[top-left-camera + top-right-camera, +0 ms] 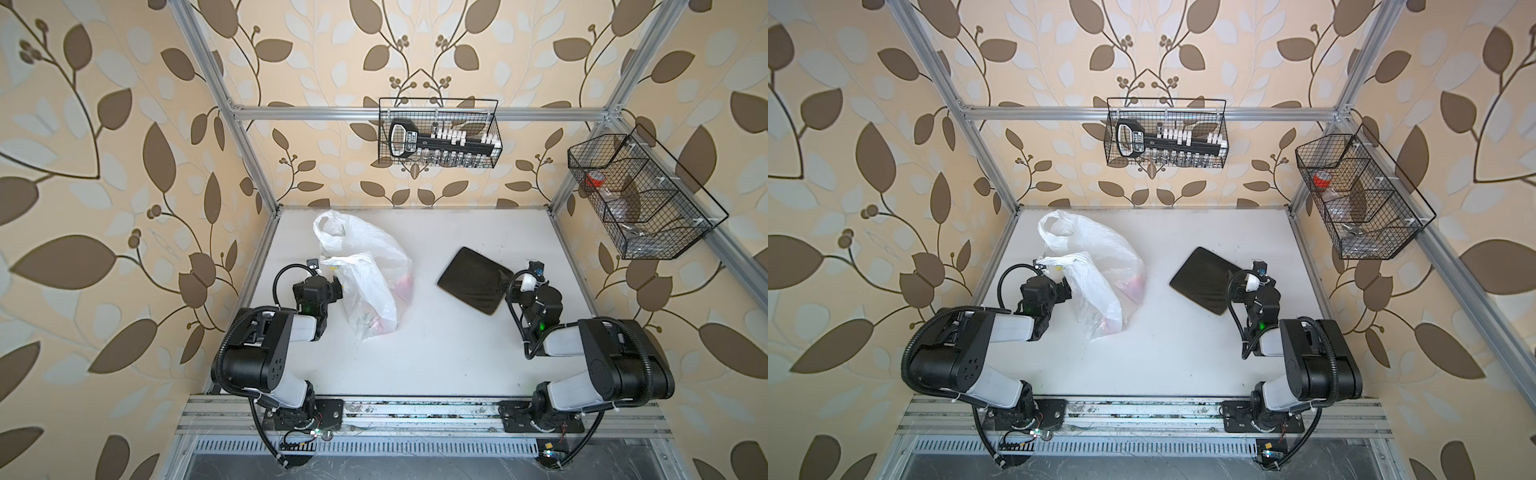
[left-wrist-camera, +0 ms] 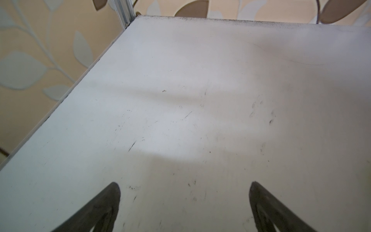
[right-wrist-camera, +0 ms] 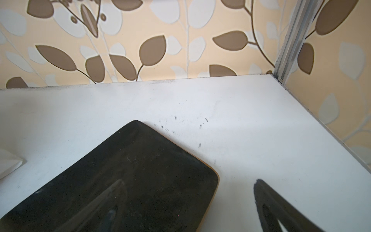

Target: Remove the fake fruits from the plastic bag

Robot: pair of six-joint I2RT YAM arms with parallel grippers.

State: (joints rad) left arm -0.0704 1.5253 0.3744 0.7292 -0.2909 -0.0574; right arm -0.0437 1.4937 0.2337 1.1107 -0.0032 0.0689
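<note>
The plastic bag (image 1: 365, 270) (image 1: 1096, 270) lies crumpled on the left half of the white table (image 1: 436, 353), its loop handles towards the back. The fake fruits show only as reddish blurs through the film (image 1: 405, 282) (image 1: 374, 326) (image 1: 1136, 284). My left gripper (image 1: 330, 287) (image 1: 1062, 291) sits right beside the bag's left side. In the left wrist view it (image 2: 184, 184) stands open over bare table, and the bag does not show there. My right gripper (image 1: 514, 286) (image 1: 1238, 291) (image 3: 184, 184) is open too, straddling the near right corner of the dark tray (image 3: 130, 180).
The dark rectangular tray (image 1: 469, 282) (image 1: 1204, 282) lies right of centre with nothing on it. A wire basket (image 1: 440, 133) with tools hangs on the back rail, and another (image 1: 640, 195) hangs on the right rail. Aluminium posts (image 1: 249, 145) stand at the table's back corners.
</note>
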